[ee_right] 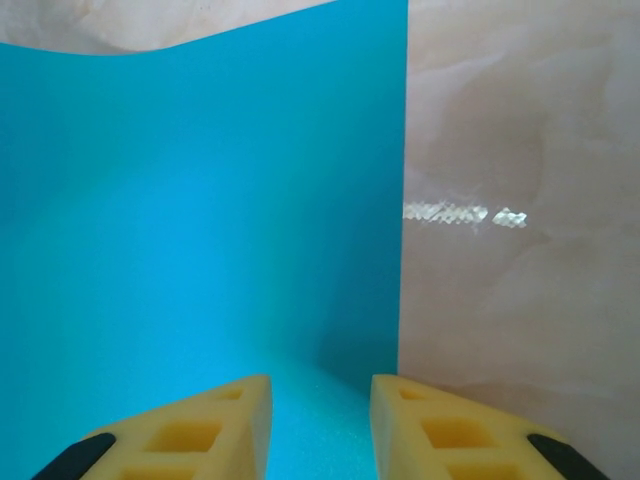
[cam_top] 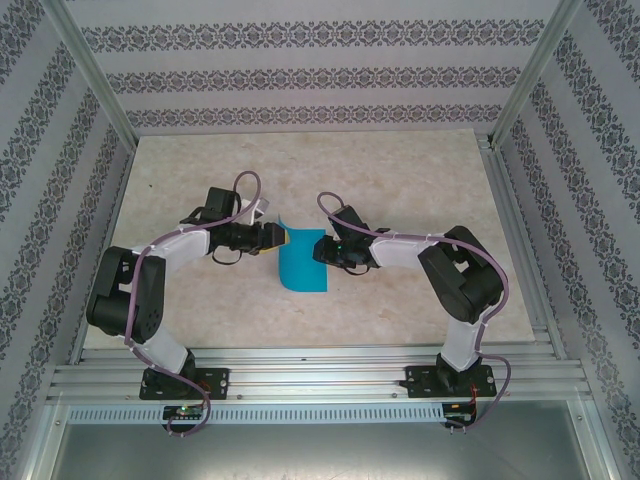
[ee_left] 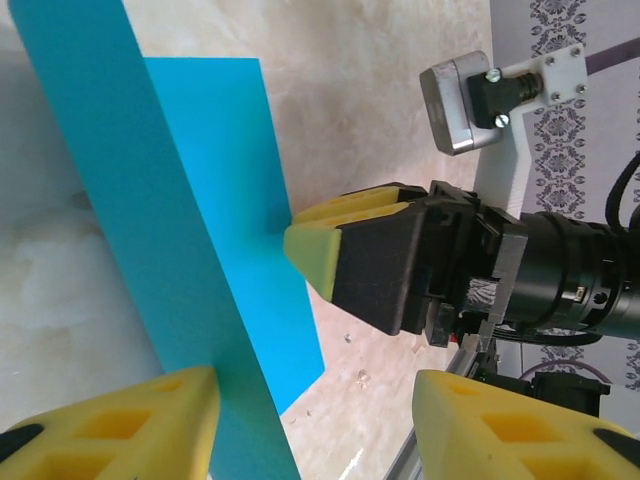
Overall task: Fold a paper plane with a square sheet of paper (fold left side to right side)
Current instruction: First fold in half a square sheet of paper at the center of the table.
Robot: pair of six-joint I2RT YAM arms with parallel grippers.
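Bench [cam_top: 420, 180] in pale marble pattern, seen from above, with two robot arms reaching inward. Between them, at mid-bench, square sheet of paper [cam_top: 303, 268], bright cyan, mostly flat, its left edge lifted into an upright flap. Left pincer [cam_top: 272, 237] at that raised edge: fingers well apart, flap standing between them and just beside one finger, not clamped. Right pincer [cam_top: 320, 247] over the sheet's right part: yellow fingers [ee_right: 240, 400] a little apart, tips down toward the flat paper, nothing gripped between them; looks like a hold-down.

Step in hand, by judgement: carrying the left side over onto the right side.

To do it well:
- Press down with the right pincer to stop any sliding.
- Close the left pincer on the flap near its edge, not deep in.
- Sweep the flap over in a low arc rather than a pull.
- Line up the moving edge with the right edge before letting go.
- Clear the right pincer from the landing zone in good time.

Risk: buckling of the thin paper, or a skewed crease from unmatched edges.
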